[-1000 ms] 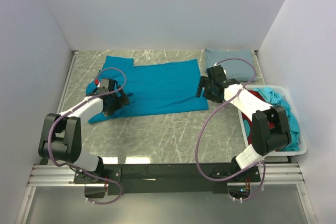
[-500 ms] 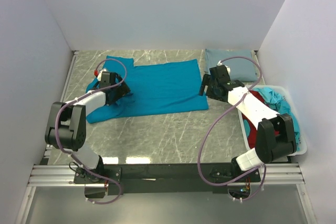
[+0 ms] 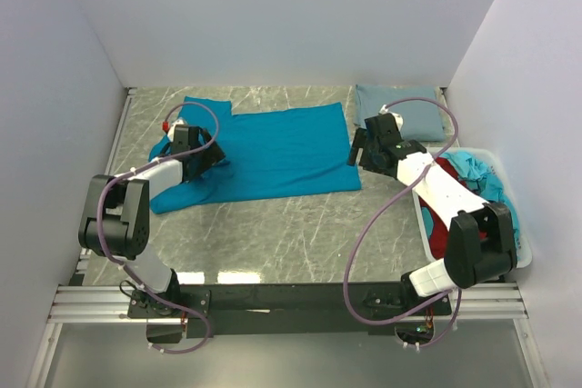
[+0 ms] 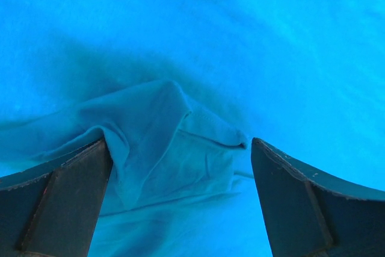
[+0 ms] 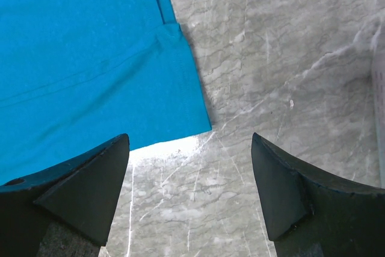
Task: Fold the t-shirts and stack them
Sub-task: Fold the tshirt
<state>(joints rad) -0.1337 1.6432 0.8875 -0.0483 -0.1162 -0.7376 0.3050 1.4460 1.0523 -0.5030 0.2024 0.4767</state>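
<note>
From above, you have the teal shirt spread across the middle of the table, mostly flat but rumpled at its left end. Your left hand is over that rumpled end. Your right hand is at the shirt's right edge. A grey-blue shirt lies folded at the back right, just beyond the right hand. The bin on the right holds a red shirt and a turquoise shirt in a heap.

Your left wrist camera shows the left hand spread wide and holding nothing, with a raised fold of teal cloth between its fingers. A hem runs along the fold. The left finger looks to be touching the cloth, but I cannot tell for sure.

Your right wrist camera shows the right hand wide as well and empty. The shirt's near corner lies flat on the table just ahead of the gap.

Expect the shirt to be light, limp and a little grippy on the table. It will drape and drag rather than slide, and a pinch in mid-panel would likely just tent it. Take it at hems and corners: the raised fold on the left is a ready pinch. The flat right corner probably needs one finger slid under the edge.
</note>
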